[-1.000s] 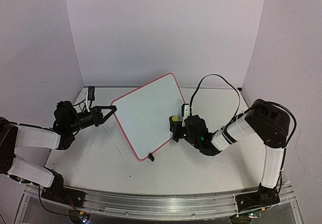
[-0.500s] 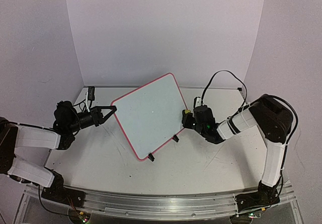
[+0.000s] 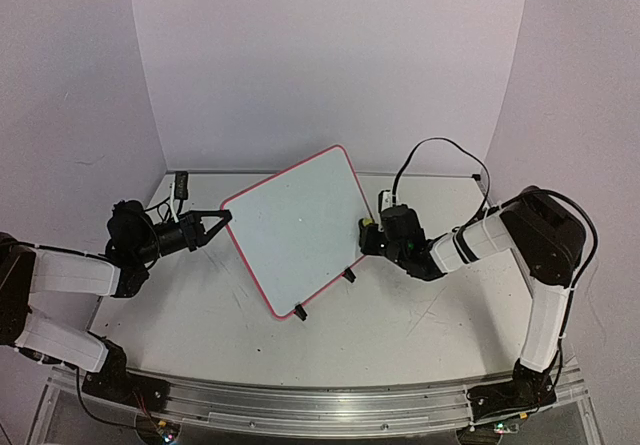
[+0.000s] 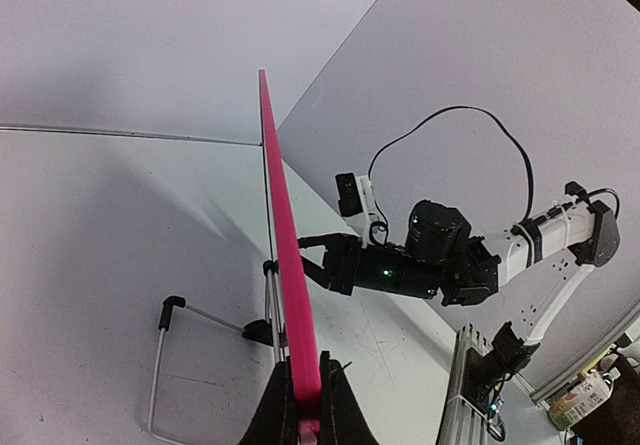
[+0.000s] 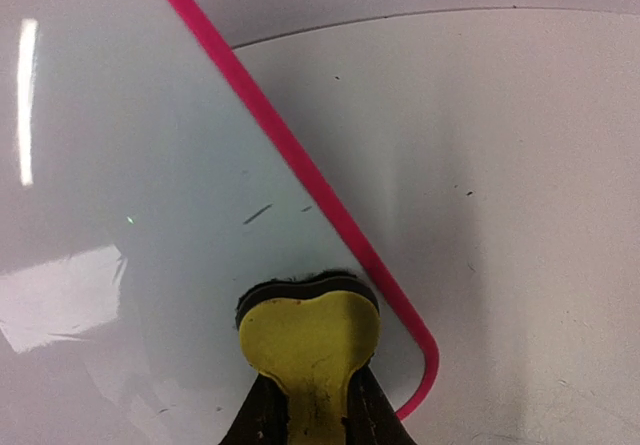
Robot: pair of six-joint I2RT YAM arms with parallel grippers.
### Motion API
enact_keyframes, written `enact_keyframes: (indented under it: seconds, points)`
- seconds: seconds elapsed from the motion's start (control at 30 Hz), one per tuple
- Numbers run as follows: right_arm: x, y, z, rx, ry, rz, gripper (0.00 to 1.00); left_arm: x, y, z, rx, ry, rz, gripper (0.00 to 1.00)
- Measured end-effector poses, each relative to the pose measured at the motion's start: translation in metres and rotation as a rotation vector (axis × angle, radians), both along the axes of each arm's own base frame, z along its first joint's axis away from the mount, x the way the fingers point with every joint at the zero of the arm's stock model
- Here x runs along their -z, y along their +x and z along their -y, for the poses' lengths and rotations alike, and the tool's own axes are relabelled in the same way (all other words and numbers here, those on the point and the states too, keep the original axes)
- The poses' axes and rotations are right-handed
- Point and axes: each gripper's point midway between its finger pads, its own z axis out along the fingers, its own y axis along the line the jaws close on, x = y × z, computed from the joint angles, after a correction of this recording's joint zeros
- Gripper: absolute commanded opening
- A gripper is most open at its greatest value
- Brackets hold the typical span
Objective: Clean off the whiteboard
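Note:
The whiteboard (image 3: 290, 227), white with a red-pink frame, stands tilted on the table, its face almost free of writing. My left gripper (image 3: 224, 216) is shut on its left corner; in the left wrist view the pink frame edge (image 4: 286, 285) runs up from between the fingers of that gripper (image 4: 305, 405). My right gripper (image 3: 366, 233) is shut on a yellow eraser (image 5: 308, 327), whose dark felt presses on the board's face (image 5: 150, 165) near its rounded right corner. A small dark mark (image 5: 257, 213) lies just beyond the eraser.
Two black feet (image 3: 347, 275) (image 3: 299, 312) prop the board on the table. A wire stand (image 4: 160, 365) shows behind it. A small black object (image 3: 181, 183) lies at the back right by the wall. Walls close in on three sides.
My right gripper with the eraser has moved right and a little up, from inside the board's lower right edge to its right corner. The left gripper and the board have stayed put.

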Motion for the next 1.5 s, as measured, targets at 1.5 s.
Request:
enact_keyframes:
  seconds: [1.5]
  points:
    - [-0.008,-0.023,-0.034,-0.075,-0.036,0.019,0.15,0.0,0.0,0.0,-0.002,0.0,-0.001,0.0]
